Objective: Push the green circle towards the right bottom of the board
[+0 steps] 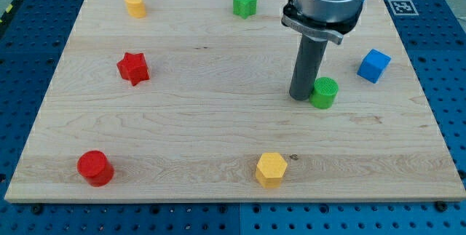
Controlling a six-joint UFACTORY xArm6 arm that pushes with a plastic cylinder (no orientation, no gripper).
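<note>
Green circle (325, 92) at right of centre on the surface (218, 140), touching my tip (301, 98) at its 3 o'clock side. No jaws on this end effector, just a bare rod; upper arm cut off at the view's top.

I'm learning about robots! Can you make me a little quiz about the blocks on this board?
1. True or false: my tip is right beside the green circle, on its left in the view.
2. Which block is nearest the green circle? A) red star B) blue cube C) red circle
3. How many yellow blocks are there?

Key: 1 true. 2 B. 3 two: the yellow block up top and the yellow hexagon at the bottom.
</note>
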